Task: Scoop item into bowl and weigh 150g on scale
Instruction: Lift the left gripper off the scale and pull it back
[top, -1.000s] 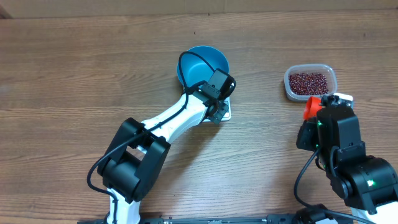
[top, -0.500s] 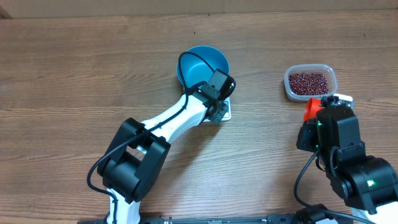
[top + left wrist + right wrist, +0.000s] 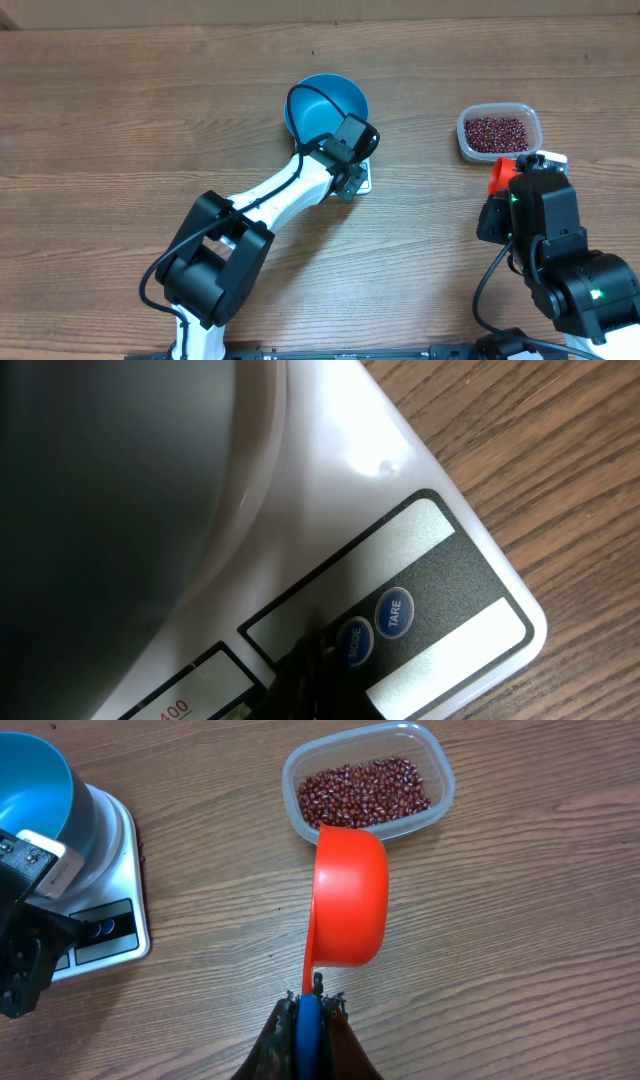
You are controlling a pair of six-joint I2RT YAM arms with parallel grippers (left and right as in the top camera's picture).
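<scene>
The blue bowl (image 3: pixel 326 105) stands on the white scale (image 3: pixel 440 540), whose button edge faces the near side. My left gripper (image 3: pixel 312 678) is shut, and its dark tip rests on the scale's panel right beside the MODE button (image 3: pixel 355 642). My right gripper (image 3: pixel 308 1012) is shut on the blue handle of an orange-red scoop (image 3: pixel 350 900). The scoop's cup hangs just short of the clear tub (image 3: pixel 440 795). In that tub lie the dark red beans (image 3: pixel 365 792), also seen from overhead as beans (image 3: pixel 495 131). I see no beans in the bowl (image 3: pixel 35 780).
The TARE button (image 3: pixel 393 612) sits just right of MODE. The left arm (image 3: pixel 280 195) stretches diagonally from the near edge up to the scale. The right arm's body (image 3: pixel 560 250) fills the near right corner. Bare wooden table (image 3: pixel 130 110) lies to the left.
</scene>
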